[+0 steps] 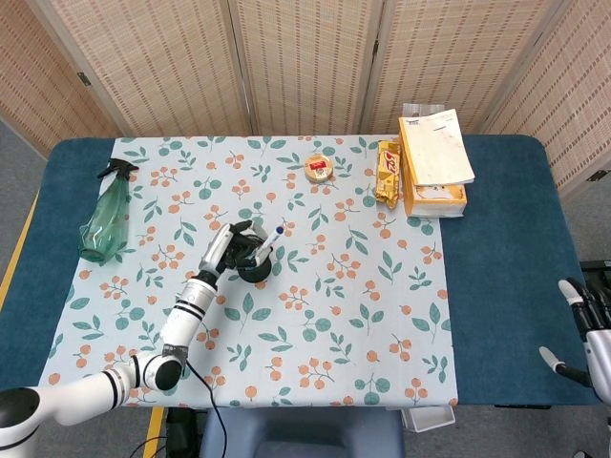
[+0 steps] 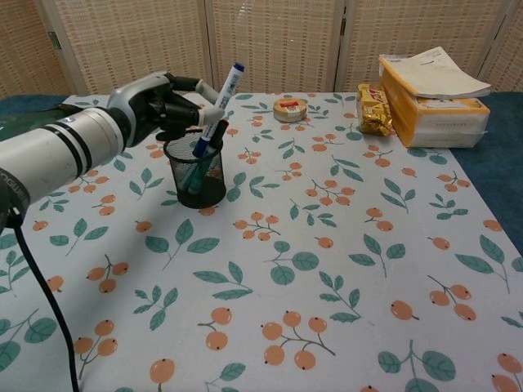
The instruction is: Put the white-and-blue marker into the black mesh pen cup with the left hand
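The white-and-blue marker stands tilted, its lower end inside the black mesh pen cup and its blue top sticking up to the right. My left hand hovers at the cup's rim and pinches the marker's white barrel. From the head view, the marker leans out of the cup, with the left hand just to the left of it. My right hand hovers far off at the table's right edge, fingers apart and holding nothing.
A green spray bottle lies at the left of the floral cloth. At the back sit a tape roll, a snack packet and a stack of books.
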### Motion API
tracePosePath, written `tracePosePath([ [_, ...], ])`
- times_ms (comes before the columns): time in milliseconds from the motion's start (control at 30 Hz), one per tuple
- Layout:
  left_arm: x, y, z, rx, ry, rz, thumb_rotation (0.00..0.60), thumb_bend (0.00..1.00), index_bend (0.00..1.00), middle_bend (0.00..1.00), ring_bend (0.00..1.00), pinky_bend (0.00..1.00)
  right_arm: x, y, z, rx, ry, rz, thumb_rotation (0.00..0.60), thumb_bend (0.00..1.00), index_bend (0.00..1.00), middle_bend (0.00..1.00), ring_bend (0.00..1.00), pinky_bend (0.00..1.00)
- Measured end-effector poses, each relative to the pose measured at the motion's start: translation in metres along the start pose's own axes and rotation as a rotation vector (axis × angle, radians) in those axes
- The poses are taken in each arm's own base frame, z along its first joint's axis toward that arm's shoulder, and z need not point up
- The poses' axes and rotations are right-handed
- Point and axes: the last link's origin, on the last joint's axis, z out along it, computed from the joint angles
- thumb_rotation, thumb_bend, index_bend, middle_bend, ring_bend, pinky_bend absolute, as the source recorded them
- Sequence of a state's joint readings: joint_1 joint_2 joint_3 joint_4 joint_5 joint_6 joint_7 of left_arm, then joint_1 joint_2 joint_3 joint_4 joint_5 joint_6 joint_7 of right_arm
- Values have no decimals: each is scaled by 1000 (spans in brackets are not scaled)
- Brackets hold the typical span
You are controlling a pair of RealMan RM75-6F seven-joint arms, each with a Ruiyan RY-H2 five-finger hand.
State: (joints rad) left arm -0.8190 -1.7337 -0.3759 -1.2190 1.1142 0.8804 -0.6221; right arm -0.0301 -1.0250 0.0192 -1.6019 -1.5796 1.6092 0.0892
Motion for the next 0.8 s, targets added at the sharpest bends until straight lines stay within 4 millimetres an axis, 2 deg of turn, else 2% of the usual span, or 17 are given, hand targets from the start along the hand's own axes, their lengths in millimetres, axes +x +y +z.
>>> tracePosePath([
  [33,0,-1,0,3,-6,3,600,278,174,1000,1000,1000,0,0,-1,0,1,0,600,181,18,43,40,0],
  [133,0,-4,0,6,-32,27,600,247,57,1000,1000,1000,-1,0,-1,1,0,-3,600,181,18,43,40,0],
  [367,20,3,-14,-39,-44,123,600,215,14,1000,979,1000,-2,-1,-2,2,-7,-9,600,181,18,43,40,0],
  [433,30,6,-24,-55,-47,192,600,196,2,998,934,981,-2,-2,-2,5,-6,-7,600,181,18,43,40,0],
  [500,46,9,-38,-64,-50,305,600,178,0,952,852,935,-2,-2,-2,6,-5,-7,600,182,18,43,40,0],
  [600,75,11,-66,-59,-38,511,600,169,0,769,647,814,-3,-4,-3,8,-7,-11,600,181,18,43,40,0],
  [667,96,11,-90,-38,-17,669,600,167,0,583,486,727,-4,-5,-3,9,-10,-15,600,181,18,43,40,0],
  [733,113,9,-115,-7,7,805,600,163,0,351,297,641,-6,-7,-3,11,-14,-21,600,182,18,43,40,0],
  [800,131,5,-150,49,45,955,600,157,0,214,198,604,-9,-9,-2,12,-23,-27,600,181,18,43,40,0],
])
